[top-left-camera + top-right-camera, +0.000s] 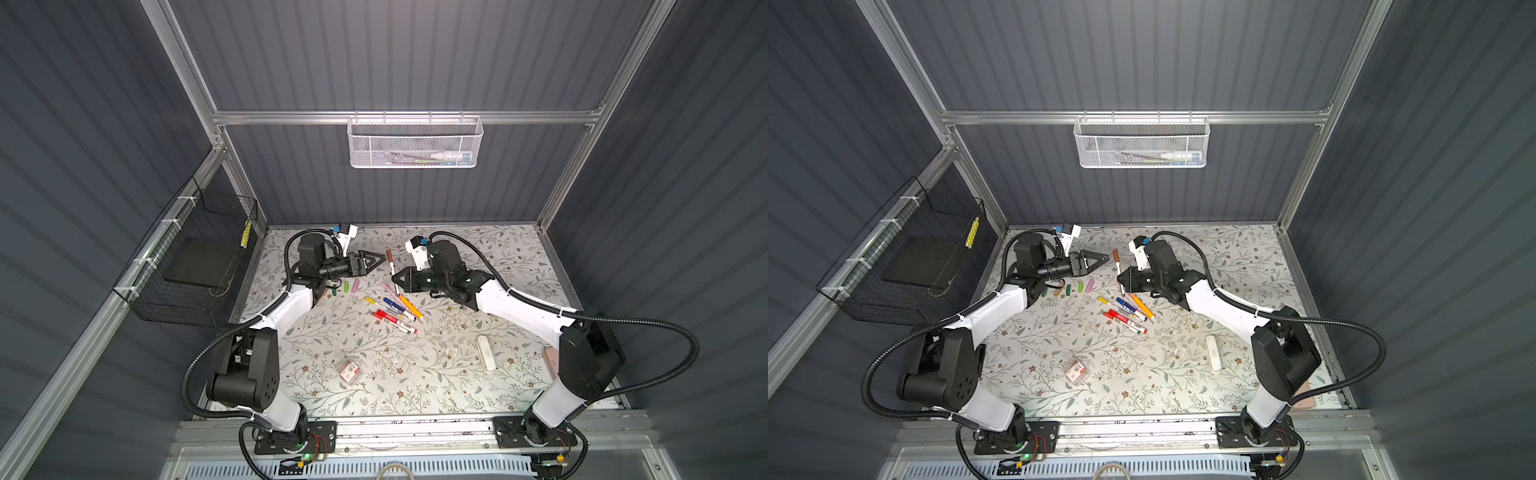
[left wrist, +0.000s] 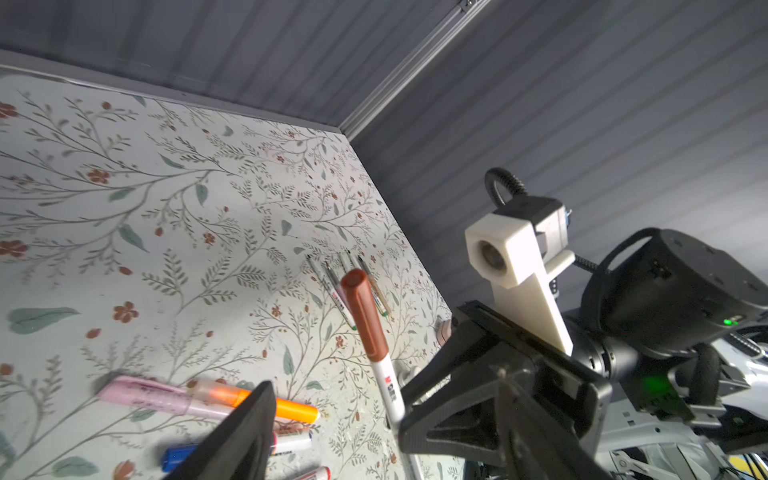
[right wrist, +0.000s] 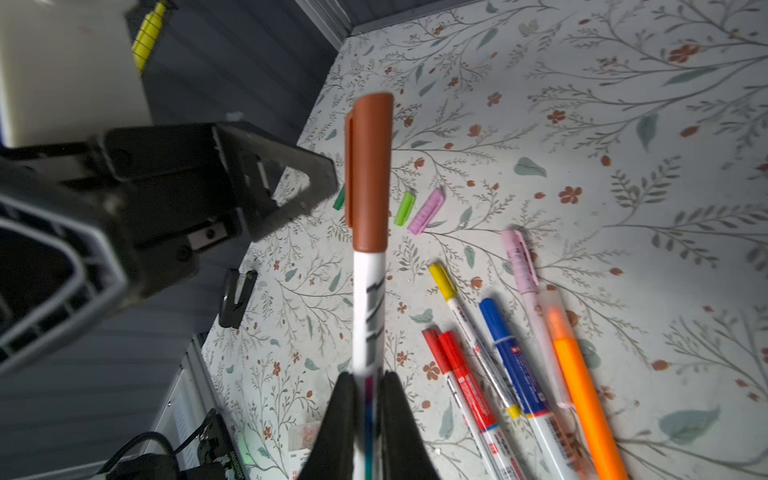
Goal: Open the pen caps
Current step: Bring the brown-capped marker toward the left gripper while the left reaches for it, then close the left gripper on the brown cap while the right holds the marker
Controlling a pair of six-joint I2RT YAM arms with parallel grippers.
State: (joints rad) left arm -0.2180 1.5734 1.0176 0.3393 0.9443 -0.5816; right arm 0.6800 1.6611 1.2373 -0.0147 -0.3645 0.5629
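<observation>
Left pincer point(image 1: 375, 262) stands wide with nothing in it, fingertips just beside the brown cap point(image 1: 389, 254), upper middle of both top views. In the right wrist view one left finger point(image 3: 299, 156) sits left of that cap point(image 3: 369, 174), near it but not touching. Right pincer point(image 1: 397, 279) is clamped narrow on the white barrel of the pen point(image 3: 368, 307), cap end pointing off toward the back wall.

Step in hand, as I read it: pull this cap off. Put the left fingers either side of the cap only, past the seam where brown meets white, never on the barrel. Square them to the pen first. It looks tilted, so a skewed bite could slip or lever it out of the right pincer. Mind the clip down the cap's side. Then pull straight along the pen while the right side holds firm.

The worktop point(image 1: 436, 382) is a matte floral print. Left of centre lie loose caps, among them a green point(image 3: 405, 208) and a pink point(image 3: 426, 210), flat and apart from each other. Right of them is a bunch of capped pens point(image 1: 392, 311) in yellow, blue, red, pink and orange, so plenty is left to do. Lower middle has a small packet point(image 1: 350, 371), lower right a white oblong case point(image 1: 487, 352).

Room: a black wire basket point(image 1: 187, 257) on the left wall, a white mesh basket point(image 1: 415, 141) on the back rail, grey ribbed panels all round.
</observation>
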